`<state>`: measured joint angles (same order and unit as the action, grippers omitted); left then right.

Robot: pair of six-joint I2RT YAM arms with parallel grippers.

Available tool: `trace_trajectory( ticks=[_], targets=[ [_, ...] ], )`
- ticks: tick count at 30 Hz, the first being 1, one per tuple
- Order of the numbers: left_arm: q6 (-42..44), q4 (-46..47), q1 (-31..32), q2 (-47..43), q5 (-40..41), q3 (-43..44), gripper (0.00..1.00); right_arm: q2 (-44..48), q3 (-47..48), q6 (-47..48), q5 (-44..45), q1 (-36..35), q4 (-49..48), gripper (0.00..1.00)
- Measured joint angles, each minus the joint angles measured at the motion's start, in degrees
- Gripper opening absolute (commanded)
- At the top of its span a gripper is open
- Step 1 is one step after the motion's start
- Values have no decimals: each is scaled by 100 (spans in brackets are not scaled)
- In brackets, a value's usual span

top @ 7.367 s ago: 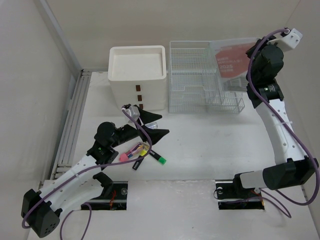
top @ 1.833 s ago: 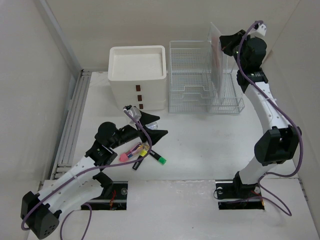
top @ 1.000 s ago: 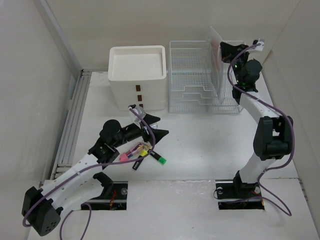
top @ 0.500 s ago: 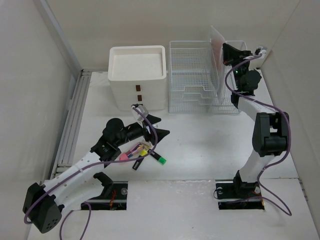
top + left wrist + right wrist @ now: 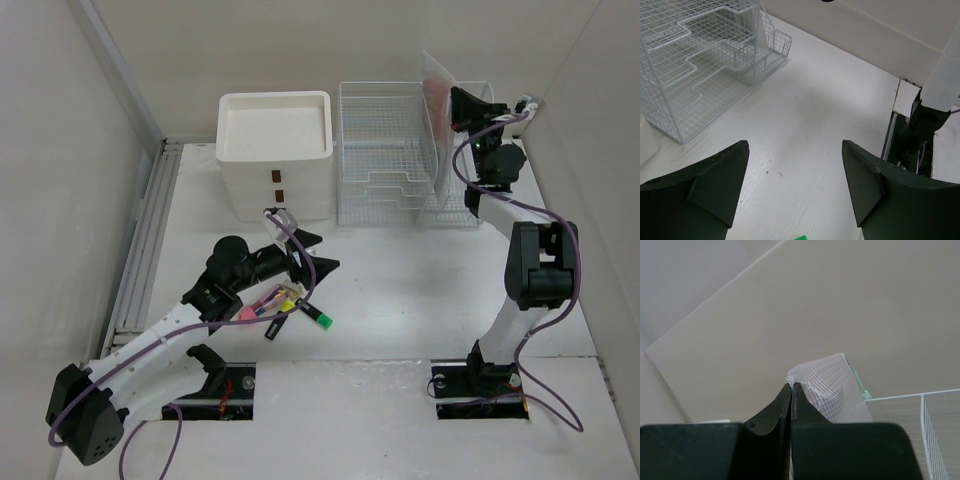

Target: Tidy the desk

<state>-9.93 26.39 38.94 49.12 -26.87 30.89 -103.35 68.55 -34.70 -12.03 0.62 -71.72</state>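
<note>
The white worktop (image 5: 420, 290) lies flat and fills the space between the beige walls. Its long side looks to run from left to right.

At the far edge a white drawer box (image 5: 275, 150) with three small brown handles stands on it. Just beside the box, to the right, stands a white wire rack (image 5: 395, 150).

A thin clear folder (image 5: 434, 110) with something red inside stands up on its edge in the right part of the rack. The right gripper (image 5: 462, 106) is up at the top of the folder. Its two fingers are pressed tight together, and the top corner of the folder (image 5: 825, 385) sticks out right at their tips, so it pinches the folder.

Near the front left, a small heap of pens (image 5: 272, 305) lies on the worktop, pink, yellow and black. One black pen with a green end (image 5: 318, 319) lies at the right of the heap.

The left gripper (image 5: 320, 254) is held high above the worktop. Its fingers are spread wide with nothing between them. In the left wrist view, bare worktop (image 5: 815, 115) shows between the fingers, with the rack (image 5: 700, 55) beyond.
</note>
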Motion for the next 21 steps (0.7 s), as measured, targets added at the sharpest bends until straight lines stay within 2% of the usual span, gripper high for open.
trace_trajectory(
  ticks=[21],
  targets=[
    [-17, -20, 0, 68, 59, 11, 72, -240, 229, 107, -24, 7, -35, 0]
  ],
)
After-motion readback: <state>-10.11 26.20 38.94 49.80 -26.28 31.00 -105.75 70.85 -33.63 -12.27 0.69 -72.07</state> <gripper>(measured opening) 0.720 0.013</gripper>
